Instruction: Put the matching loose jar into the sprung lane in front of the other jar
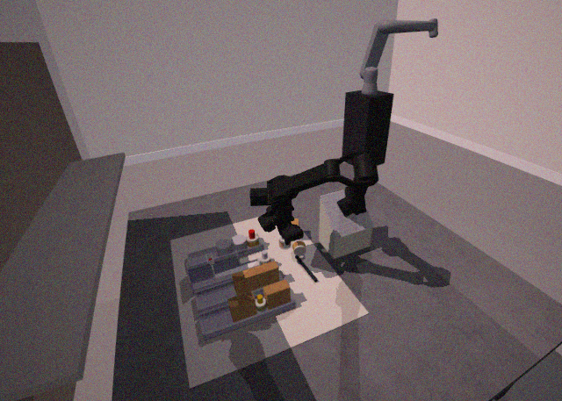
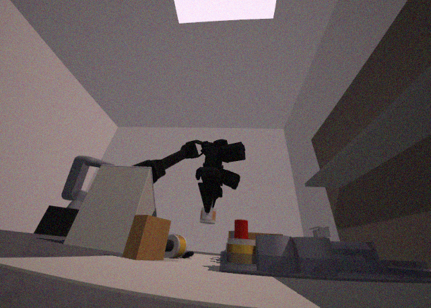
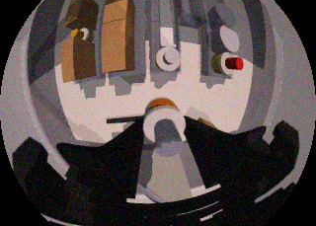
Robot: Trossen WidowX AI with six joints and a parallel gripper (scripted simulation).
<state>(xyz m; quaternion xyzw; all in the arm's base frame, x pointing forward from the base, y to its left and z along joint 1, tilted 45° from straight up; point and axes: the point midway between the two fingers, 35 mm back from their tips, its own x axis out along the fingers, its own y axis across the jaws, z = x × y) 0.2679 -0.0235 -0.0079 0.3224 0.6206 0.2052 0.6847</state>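
My gripper (image 1: 287, 239) (image 2: 210, 209) (image 3: 162, 119) is shut on a white jar with an orange label (image 2: 207, 216) (image 3: 163, 128) and a grey cap. The jar hangs nearly upright above the mat, in front of the lanes; in the top view the gripper partly covers it. A white jar with a pale cap (image 1: 264, 256) (image 3: 168, 59) stands at the front of a middle lane, with a pale plate (image 3: 167, 36) behind it. Its label is too small to read. A loose jar with a yellow band (image 1: 299, 247) (image 2: 180, 245) lies on its side on the mat.
A red-capped jar (image 1: 252, 239) (image 2: 241, 251) (image 3: 227, 63) stands in an outer lane. Brown boxes (image 1: 262, 275) (image 3: 116, 45) and a yellow-capped jar (image 1: 260, 302) occupy the other side. A black pen (image 1: 307, 270) lies on the mat, and an orange block (image 2: 147, 237) stands near the pale wedge (image 2: 108, 203).
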